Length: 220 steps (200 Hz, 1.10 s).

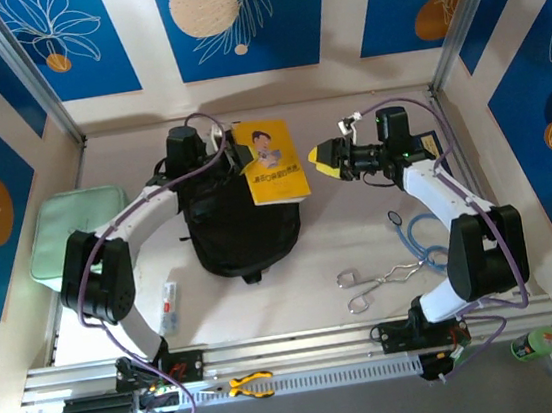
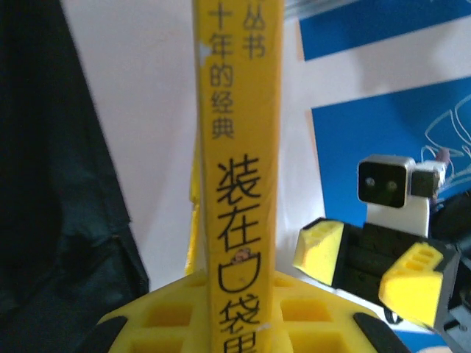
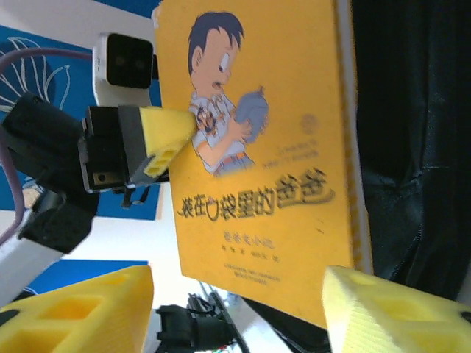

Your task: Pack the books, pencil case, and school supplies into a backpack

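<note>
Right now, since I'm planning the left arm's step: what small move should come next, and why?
Probably lower the left gripper slightly, easing the yellow book toward the backpack. Its fingers pinch the book over the backpack's far right part, and the right gripper stands open, apart from it, so the left alone holds it. Whether the backpack's mouth is open I cannot tell.

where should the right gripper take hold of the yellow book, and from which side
Pinch the yellow book on its free long edge, the one facing the right gripper, coming in from the right. It is thin and flat, so jaws close across its thickness. The left gripper clamps the spine side above the backpack, so that edge is clear of it.
</note>
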Motion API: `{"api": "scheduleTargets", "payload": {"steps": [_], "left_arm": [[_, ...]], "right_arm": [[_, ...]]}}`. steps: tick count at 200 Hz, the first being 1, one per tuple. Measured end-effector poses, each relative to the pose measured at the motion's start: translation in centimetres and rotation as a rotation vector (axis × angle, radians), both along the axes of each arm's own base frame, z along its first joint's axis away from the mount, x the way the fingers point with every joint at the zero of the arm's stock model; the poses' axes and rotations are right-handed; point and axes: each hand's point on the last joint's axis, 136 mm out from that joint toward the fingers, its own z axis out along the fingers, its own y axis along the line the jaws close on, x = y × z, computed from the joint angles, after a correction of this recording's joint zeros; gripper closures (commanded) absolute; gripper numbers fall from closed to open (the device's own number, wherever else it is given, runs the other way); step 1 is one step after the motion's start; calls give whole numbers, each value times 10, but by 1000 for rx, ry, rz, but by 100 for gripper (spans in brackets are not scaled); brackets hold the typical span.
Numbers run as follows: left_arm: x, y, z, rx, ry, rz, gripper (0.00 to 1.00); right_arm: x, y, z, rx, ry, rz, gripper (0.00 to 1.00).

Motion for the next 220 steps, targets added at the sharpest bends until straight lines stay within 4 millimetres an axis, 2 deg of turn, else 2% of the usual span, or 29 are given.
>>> {"api": "scheduleTargets", "payload": {"steps": [24,45,66,84,126,164,190,220], "left_arm": [[5,35,-7,11,25,125,100],[8,60,-5,7,35,236,100],[10,77,7,-7,20,329,100],[8,87,23,-43,-11,398,100],[12,96,45,-147,-55,496,100],[10,88,48,-224,-68,526,100],[9,87,54,-274,-83,537,100],[11,89,65,-310,-113,550,100]], "right_arm": [[-5,19,-23,24,98,-22,15],[-9,40,-37,44,173,-24,9],[-12,62,-37,57,203,-25,5],[-15,82,-26,86,207,-19,4],[-4,124,-9,183,243,-27,3],[10,142,-2,257,272,-73,6],[18,147,9,303,304,-112,15],[30,152,13,353,361,-152,31]]}}
